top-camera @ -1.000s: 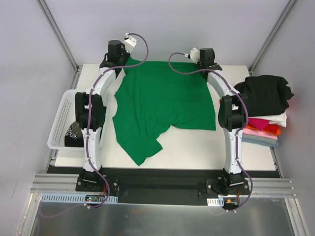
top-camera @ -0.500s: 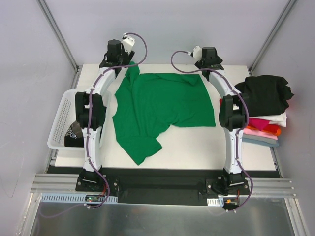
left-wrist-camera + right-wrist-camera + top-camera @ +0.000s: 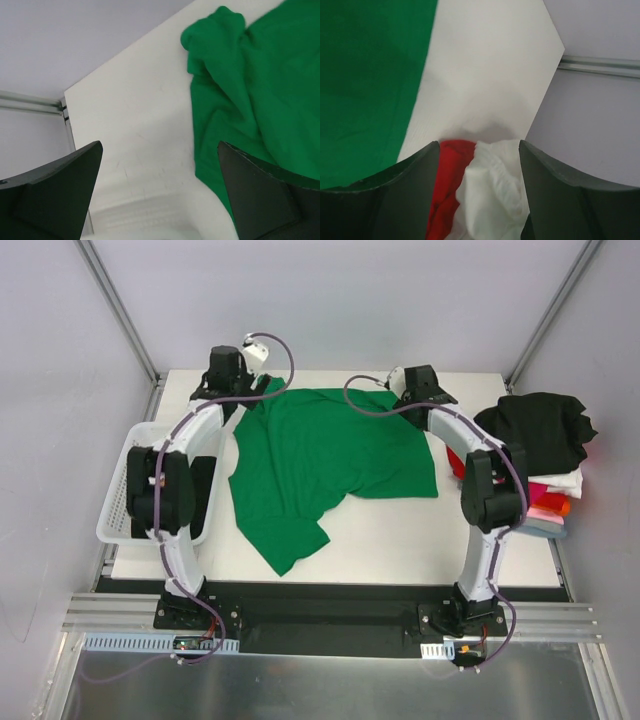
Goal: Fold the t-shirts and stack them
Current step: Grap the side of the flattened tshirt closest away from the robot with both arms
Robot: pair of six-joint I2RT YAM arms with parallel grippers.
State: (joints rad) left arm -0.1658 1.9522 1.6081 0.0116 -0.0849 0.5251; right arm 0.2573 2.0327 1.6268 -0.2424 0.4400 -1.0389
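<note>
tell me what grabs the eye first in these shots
The bright green t-shirt spread across the middle of the white table. At the right edge sits a stack of folded shirts topped by a black one; at the left, a white mesh basket. The left hand and right hand hang open near the shirt's far corners.

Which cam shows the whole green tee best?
Top external: the green t-shirt lies fully in frame, spread on the table. Left wrist catches only a bunched corner; right wrist only a flat edge strip.
</note>
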